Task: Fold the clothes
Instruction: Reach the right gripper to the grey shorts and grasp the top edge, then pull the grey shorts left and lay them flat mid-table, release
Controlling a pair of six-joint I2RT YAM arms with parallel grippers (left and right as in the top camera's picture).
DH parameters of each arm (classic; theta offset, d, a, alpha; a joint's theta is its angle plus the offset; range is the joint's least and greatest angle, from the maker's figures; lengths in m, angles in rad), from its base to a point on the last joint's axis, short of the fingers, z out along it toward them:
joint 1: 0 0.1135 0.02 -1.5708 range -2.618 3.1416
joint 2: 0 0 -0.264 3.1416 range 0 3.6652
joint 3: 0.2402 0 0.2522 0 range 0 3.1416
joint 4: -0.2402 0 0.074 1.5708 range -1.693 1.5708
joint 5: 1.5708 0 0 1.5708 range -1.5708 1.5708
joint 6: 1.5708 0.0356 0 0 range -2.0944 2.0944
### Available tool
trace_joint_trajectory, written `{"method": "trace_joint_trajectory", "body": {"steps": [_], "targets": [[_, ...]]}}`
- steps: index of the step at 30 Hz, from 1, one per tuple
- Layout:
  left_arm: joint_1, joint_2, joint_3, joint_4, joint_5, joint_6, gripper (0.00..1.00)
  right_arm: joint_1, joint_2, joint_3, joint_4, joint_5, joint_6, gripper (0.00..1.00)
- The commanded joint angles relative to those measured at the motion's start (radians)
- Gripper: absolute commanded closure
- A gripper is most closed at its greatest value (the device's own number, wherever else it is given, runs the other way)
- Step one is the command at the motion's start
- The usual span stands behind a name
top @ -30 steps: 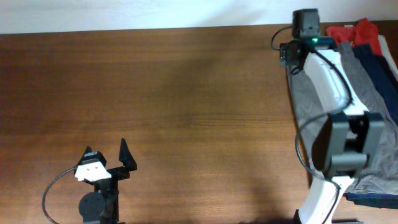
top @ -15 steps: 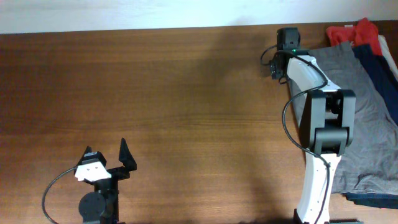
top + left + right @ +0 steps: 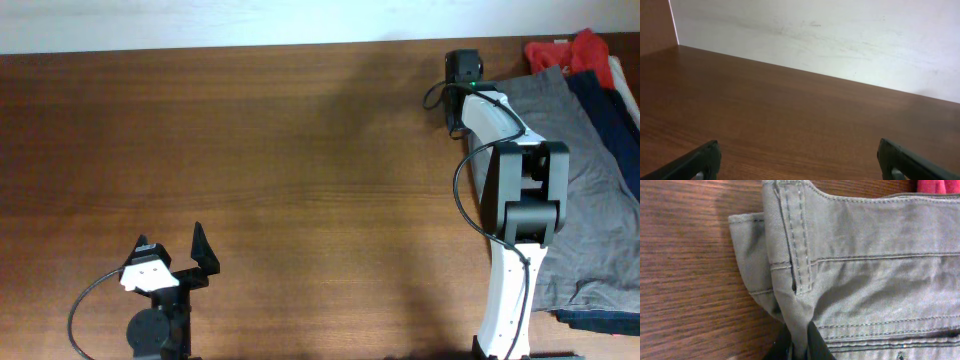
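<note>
- Right gripper [image 3: 799,346]: jaws nearly closed, pinching a narrow fold of cloth. From overhead the fingers are hidden under the wrist housing.
- Item held: grey shorts [image 3: 865,265], caught at the corner of the waistband [image 3: 860,202], just below the belt loop [image 3: 795,245]. The corner is lifted into a ridge that runs down into my fingertips.
- Position of grey shorts [image 3: 585,170]: spread on the right side of the table [image 3: 300,150], with the held corner at the far edge and the legs trailing toward the near edge.
- Neighbours: the red garment [image 3: 570,50] touches the waistband at the far right, and the navy shorts [image 3: 612,110] lie along the right side, partly under the grey cloth.
- Left gripper [image 3: 800,167]: jaws wide apart and holding nothing, parked over bare wood well away from the clothes.
- Risk, slip: the pinch takes only a thin fold, so a quick pull may draw it out of the jaws.
- Risk, bunching: hauling by one corner alone may rope the shorts up instead of laying them flat.
- Risk, snagging: the overlap may drag the navy shorts or the red garment along.
- Change against a second ago: my right wrist sits further left, and the forearm covers less of the shorts, so more grey cloth shows.
- Change against half a second ago: almost none. The left arm is unmoved.
</note>
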Motion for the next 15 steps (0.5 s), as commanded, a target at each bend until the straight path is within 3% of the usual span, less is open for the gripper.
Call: {"method": "trace_joint_trajectory", "body": {"steps": [1,15], "targets": [[-0.003,-0.007,-0.004,0.000,-0.007,-0.002,0.01,-0.007,-0.057,0.032,-0.014,0.031,0.066,0.96],[-0.003,-0.007,-0.004,0.001,-0.007,-0.002,0.01,-0.007,-0.373,0.080,-0.107,0.034,0.140,0.96]]}}
